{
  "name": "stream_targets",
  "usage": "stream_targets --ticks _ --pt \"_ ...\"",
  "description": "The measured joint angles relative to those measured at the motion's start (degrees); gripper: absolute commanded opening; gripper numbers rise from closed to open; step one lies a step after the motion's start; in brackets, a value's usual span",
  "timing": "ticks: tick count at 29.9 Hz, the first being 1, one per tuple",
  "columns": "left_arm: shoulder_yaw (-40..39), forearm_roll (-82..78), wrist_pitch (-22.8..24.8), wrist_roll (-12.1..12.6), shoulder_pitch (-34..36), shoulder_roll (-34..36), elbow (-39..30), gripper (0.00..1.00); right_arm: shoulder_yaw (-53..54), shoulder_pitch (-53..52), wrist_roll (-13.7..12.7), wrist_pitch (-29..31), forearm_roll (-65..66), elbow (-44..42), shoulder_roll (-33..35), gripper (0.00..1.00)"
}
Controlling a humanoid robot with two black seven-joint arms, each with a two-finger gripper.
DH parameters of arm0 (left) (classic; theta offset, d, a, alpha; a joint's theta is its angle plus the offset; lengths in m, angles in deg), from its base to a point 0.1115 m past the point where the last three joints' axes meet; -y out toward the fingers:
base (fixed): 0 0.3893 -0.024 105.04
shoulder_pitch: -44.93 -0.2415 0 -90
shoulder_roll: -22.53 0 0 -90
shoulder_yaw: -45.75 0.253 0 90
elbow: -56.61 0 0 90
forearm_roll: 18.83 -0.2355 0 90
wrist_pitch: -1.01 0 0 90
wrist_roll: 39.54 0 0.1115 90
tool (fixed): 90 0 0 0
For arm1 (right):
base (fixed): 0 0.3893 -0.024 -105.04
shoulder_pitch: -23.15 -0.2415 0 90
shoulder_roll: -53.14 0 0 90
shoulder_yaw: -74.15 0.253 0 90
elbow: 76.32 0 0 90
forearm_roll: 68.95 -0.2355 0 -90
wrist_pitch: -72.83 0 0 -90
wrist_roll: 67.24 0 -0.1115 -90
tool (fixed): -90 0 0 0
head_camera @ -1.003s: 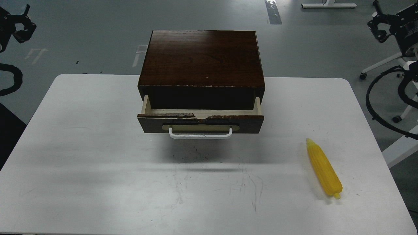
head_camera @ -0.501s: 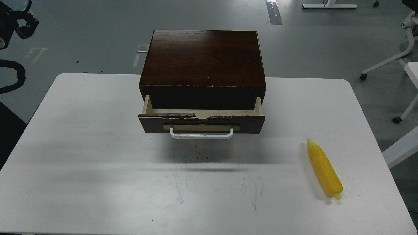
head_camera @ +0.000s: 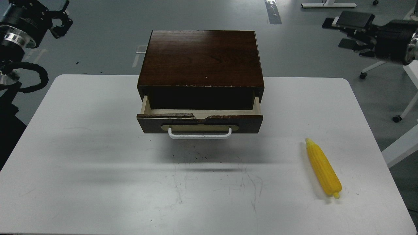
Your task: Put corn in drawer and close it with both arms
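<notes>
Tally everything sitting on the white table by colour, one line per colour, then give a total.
Yellow: 1, the corn, lying at the right side of the table.
Dark brown: 1, the wooden drawer box, with its drawer partly pulled out and a white handle on the front.
Total: 2

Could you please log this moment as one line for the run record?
corn: on table, untouched | drawer: partly open, empty | left tool: raised, far | right tool: open, raised
</notes>
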Motion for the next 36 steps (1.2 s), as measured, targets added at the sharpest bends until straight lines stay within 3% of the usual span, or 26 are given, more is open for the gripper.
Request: stream_targets --ticks 4,7,15,36 --pt "0.0 -0.3 0.0 0.1 -2.9 0.3 -6.9 0.98 -5.7 0.2 -0.1 0.2 3.8 3.9 0.9 1.0" --pt "0.4 -0.6 0.0 0.1 -4.3 -0.9 -8.1 0.98 -10.0 0.6 0.1 0.2 7.4 6.2 1.2 1.0" --pt "1.5 -4.5 0.0 0.0 -6.7 -5.0 -7.1 0.98 -17.0 3.4 0.2 -0.2 14.4 9.7 1.4 1.0" --pt "1.2 -4.7 0.0 -0.5 -9.1 -4.5 -2.6 0.98 -17.5 16.0 0.0 -2.6 19.5 6.2 -1.3 0.99"
